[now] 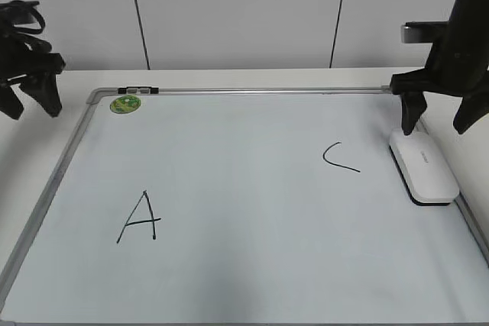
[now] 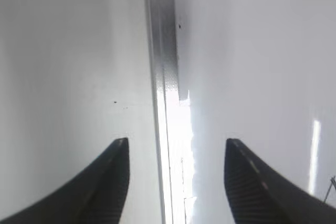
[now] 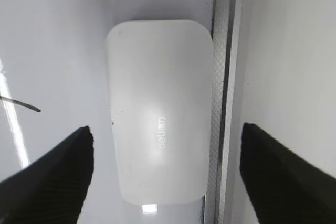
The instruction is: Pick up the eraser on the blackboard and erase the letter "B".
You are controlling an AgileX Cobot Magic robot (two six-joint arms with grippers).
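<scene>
The white eraser point(image 1: 424, 166) lies flat on the whiteboard point(image 1: 244, 188) against its right frame; it also shows in the right wrist view point(image 3: 157, 111). My right gripper point(image 1: 441, 117) hangs open just above it, fingers point(image 3: 165, 153) either side, not touching. A black "A" point(image 1: 140, 217) and a "C" point(image 1: 339, 156) are on the board. No letter "B" shows. My left gripper point(image 1: 30, 97) is open and empty beyond the board's left edge, over the frame point(image 2: 163, 77).
A small round green magnet point(image 1: 124, 104) and a dark clip point(image 1: 138, 91) sit at the board's top left corner. White table surrounds the board; a wall stands behind.
</scene>
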